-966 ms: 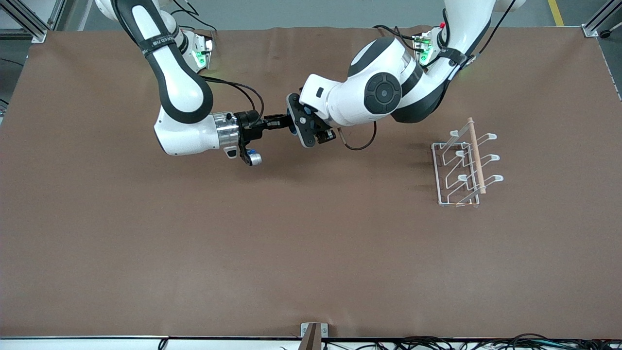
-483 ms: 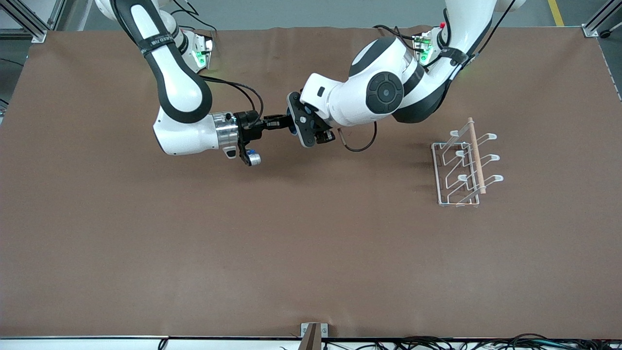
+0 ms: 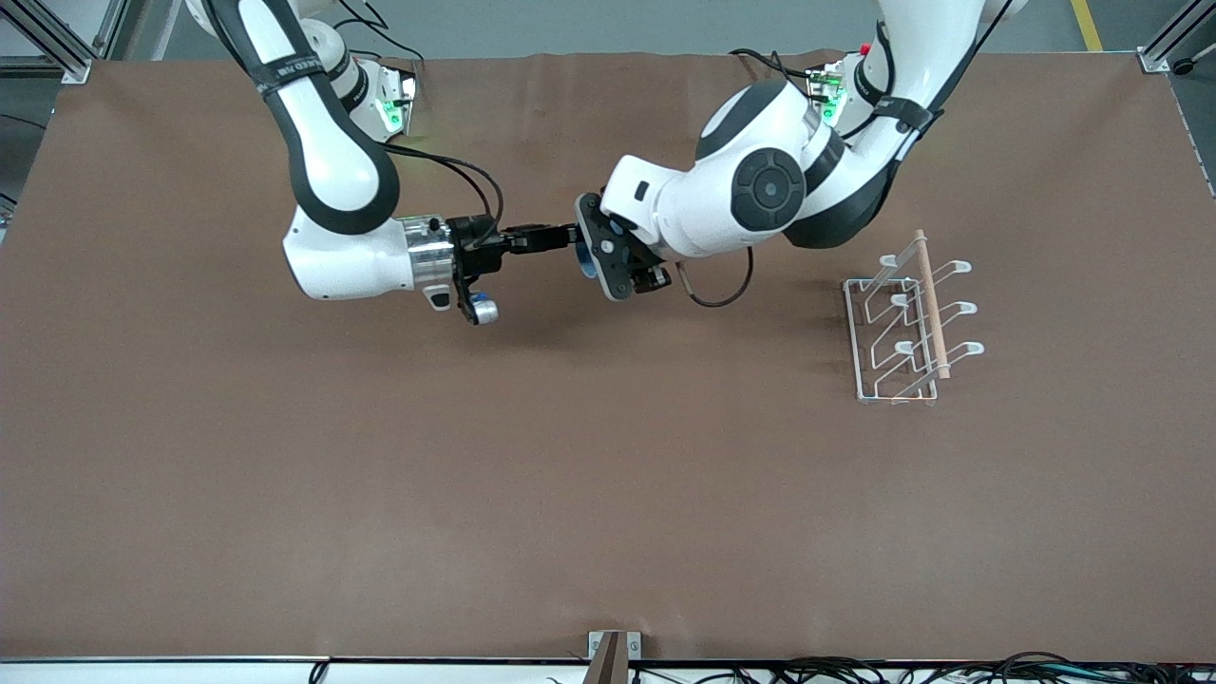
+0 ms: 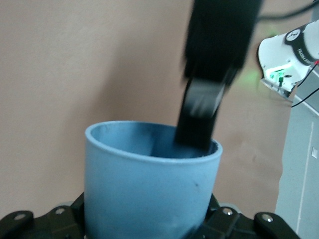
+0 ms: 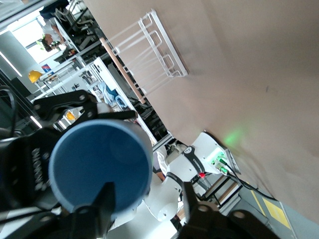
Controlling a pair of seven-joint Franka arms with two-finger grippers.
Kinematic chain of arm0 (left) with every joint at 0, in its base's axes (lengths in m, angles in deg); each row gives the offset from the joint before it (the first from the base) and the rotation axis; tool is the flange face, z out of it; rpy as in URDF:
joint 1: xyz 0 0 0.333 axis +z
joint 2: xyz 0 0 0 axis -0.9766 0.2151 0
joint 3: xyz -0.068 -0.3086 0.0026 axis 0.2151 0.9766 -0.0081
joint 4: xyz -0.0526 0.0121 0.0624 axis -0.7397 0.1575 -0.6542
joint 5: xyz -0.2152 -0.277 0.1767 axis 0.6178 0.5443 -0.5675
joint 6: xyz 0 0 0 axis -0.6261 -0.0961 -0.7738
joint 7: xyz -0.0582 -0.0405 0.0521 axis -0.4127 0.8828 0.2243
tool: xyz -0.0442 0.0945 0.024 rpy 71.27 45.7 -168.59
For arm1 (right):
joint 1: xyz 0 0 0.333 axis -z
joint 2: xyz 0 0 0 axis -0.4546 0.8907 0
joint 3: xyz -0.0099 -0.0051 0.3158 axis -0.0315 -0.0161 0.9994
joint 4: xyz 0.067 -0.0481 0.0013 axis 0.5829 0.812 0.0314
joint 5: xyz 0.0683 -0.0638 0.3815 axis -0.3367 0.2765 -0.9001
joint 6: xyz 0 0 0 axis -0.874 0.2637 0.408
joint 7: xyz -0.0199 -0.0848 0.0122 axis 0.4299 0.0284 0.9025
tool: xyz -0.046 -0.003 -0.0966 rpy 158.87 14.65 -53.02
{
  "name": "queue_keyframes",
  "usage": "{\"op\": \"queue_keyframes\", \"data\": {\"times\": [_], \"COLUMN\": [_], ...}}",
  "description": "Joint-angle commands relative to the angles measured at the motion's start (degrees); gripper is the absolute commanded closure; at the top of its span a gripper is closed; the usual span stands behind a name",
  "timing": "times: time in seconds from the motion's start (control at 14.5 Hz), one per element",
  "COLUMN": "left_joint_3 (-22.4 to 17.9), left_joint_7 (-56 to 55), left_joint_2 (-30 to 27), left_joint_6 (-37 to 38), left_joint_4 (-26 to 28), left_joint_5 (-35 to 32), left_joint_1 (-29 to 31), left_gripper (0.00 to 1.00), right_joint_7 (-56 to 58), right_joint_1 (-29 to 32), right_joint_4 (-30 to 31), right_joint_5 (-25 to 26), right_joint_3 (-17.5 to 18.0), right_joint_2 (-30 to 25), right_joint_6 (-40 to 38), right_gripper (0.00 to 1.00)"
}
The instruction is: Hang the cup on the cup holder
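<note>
The blue-grey cup [image 3: 583, 261] is up in the air over the table's middle strip near the arms' bases, held sideways in my left gripper [image 3: 593, 255]. In the left wrist view the cup [image 4: 149, 179] stands between my left jaws, which are shut on its lower part. My right gripper [image 3: 567, 236] is open at the cup's mouth, with one black finger [image 4: 199, 114] reaching just inside the rim. The right wrist view looks into the cup's mouth [image 5: 99, 164], past my spread right gripper [image 5: 147, 194]. The white wire cup holder [image 3: 910, 323] stands toward the left arm's end.
The cup holder's wooden rod [image 3: 931, 304] runs along its top, and its looped prongs carry nothing. The holder also shows in the right wrist view [image 5: 162, 55]. Brown table cover [image 3: 608, 475] stretches bare toward the front camera. A small bracket [image 3: 614, 655] sits at the table's near edge.
My right gripper has opened, one finger still just inside the cup's rim. My left gripper has shifted a little toward the cup holder with the cup.
</note>
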Motion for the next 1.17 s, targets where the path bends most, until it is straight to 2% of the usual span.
{"op": "queue_keyframes", "data": {"times": [0.0,0.14,0.28,0.48,0.62,0.76,0.97,1.1], "left_joint_3": [0.3,0.0,0.2,1.0,1.4,1.5,1.4,1.4], "left_joint_7": [2.0,1.9,1.9,1.6,1.7,2.0,1.5,-0.3], "left_joint_2": [-1.4,-3.4,-3.5,-4.1,-3.3,-2.1,0.8,5.8], "left_joint_6": [6.3,11.7,19.5,26.6,32.0,35.8,37.8,42.2], "left_joint_4": [-0.9,-2.5,-5.1,-5.1,-3.7,-0.1,6.4,8.8], "left_joint_5": [-3.9,-8.9,-20.5,-35.8,-44.7,-55.1,-68.8,-77.1], "left_joint_1": [3.5,4.8,4.7,2.7,0.2,-1.6,-4.3,-4.9], "left_gripper": [0.81,0.81,0.84,0.97,0.99,1.00,1.00,1.00], "right_joint_7": [-0.5,-0.5,-0.5,-1.2,-1.2,-1.3,-1.3,-1.3], "right_joint_1": [3.3,7.0,11.1,17.6,20.6,23.9,25.5,25.7], "right_joint_4": [1.0,0.6,0.2,-2.0,-4.4,-6.3,-6.5,-6.6], "right_joint_5": [6.8,17.6,31.6,51.9,61.7,69.3,80.4,84.0], "right_joint_3": [-0.8,-1.0,-1.1,-1.1,-1.3,-1.5,-1.9,-2.0], "right_joint_2": [-3.0,-4.6,-6.3,-7.9,-7.8,-7.8,-10.4,-12.4], "right_joint_6": [-0.1,-0.1,-0.1,-0.1,0.2,1.4,4.6,4.2], "right_gripper": [0.00,0.00,0.00,0.00,0.00,0.00,0.00,0.00]}}
